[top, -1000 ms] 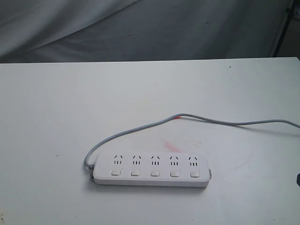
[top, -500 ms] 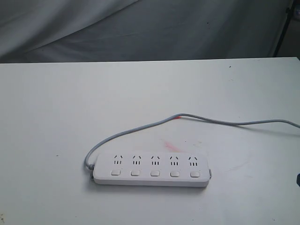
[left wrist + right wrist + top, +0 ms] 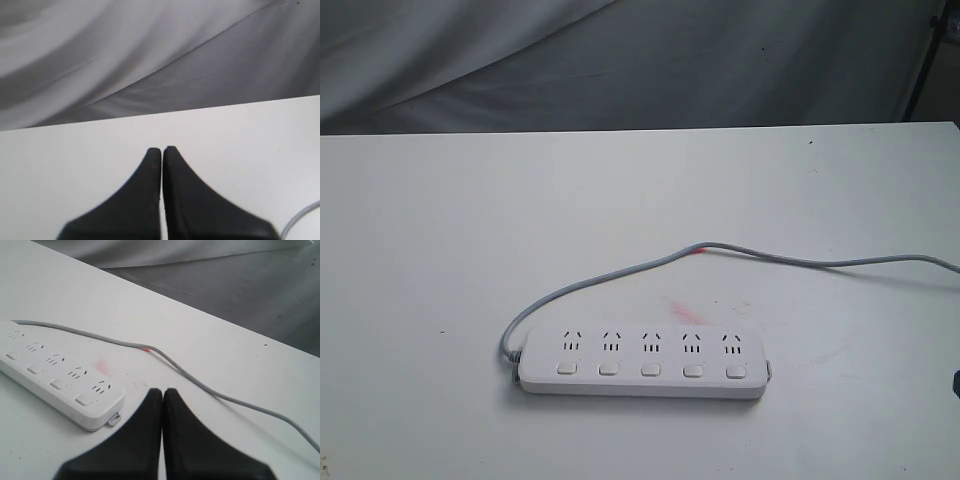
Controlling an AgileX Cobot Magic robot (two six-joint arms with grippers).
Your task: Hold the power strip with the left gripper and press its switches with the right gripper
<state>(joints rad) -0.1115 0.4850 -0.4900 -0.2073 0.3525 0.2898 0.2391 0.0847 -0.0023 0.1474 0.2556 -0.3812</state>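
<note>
Beside right claw (image 3: 162, 392), power strip (image 3: 65, 390) (untouched)

A white table (image 3: 440, 220) fills most of the exterior view, its far edge running straight across. Behind it hangs a grey cloth (image 3: 620, 60), creased in long soft folds. A faint red smear (image 3: 685, 310) marks the tabletop. A dark pole (image 3: 921, 70) leans at the far right.

Approach room around the power strip (image 3: 630, 360)
Only the grey cord (image 3: 720, 246) is laid across the table (image 3: 460, 230) behind and right.
</note>
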